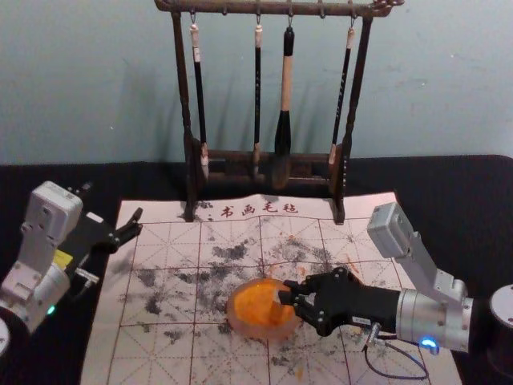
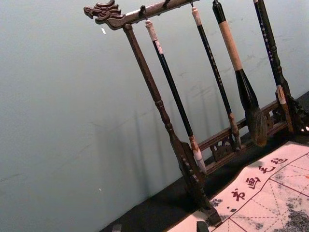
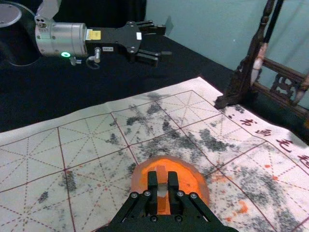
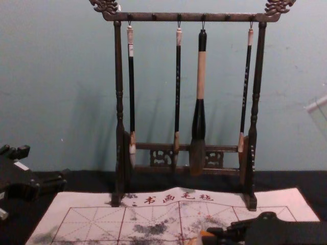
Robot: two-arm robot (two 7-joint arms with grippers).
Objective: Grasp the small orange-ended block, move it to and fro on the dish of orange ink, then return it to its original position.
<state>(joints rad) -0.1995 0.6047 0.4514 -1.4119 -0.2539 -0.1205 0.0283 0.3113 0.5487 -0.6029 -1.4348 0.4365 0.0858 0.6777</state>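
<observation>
1. Jaws of right gripper [image 3: 162, 176]: closed on orange-ended block [image 3: 162, 187], over orange-ink dish [image 1: 258, 308], head view lower centre.
2. Likely light, rigid; slippery if inked. Grip mid-sides.
3. Left gripper [image 1: 139, 221]: wide, head view left.

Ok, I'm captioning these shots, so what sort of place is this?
Probably a calligraphy or ink-painting workspace, perhaps a staged one: brushes hang from a carved rack, and a dish of orange ink sits on a gridded, ink-stained mat.
</observation>
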